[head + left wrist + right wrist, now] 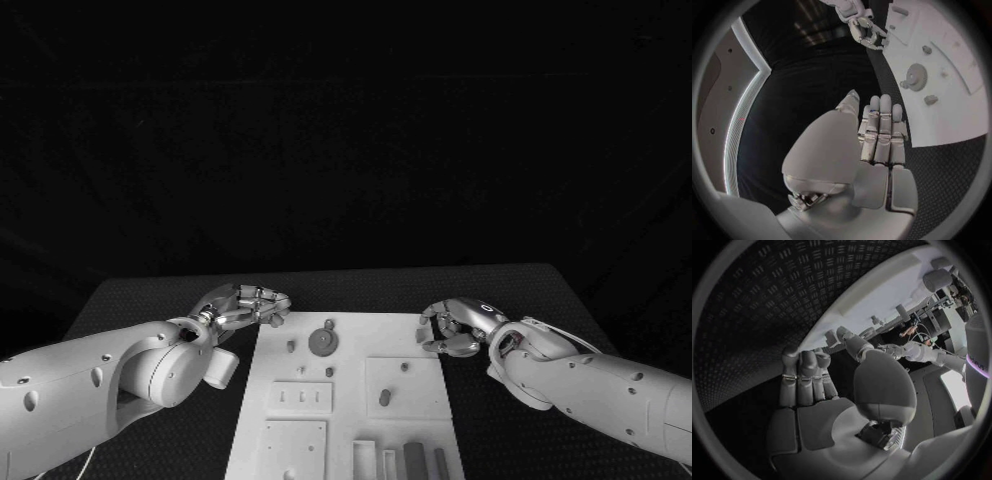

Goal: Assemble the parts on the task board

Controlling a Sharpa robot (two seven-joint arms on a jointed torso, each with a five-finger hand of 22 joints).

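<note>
Fingers [879,131] of the left hand [242,305] are lying together and curled inward, gripping nothing, just off the far left corner of the task board [346,400]. Across the board, the right hand [459,327] is hovering at the far right edge, its fingers [804,377] likewise curled in and holding nothing. Small grey parts, among them a gear [323,342], are sitting on the white board, which is lying on the black desk [505,290].

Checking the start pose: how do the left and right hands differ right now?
The left hand hovers off the task board's far left corner, over black table; the right hand sits at the board's right edge. The left is nearer the gear. Both hold nothing, fingers curled.
</note>
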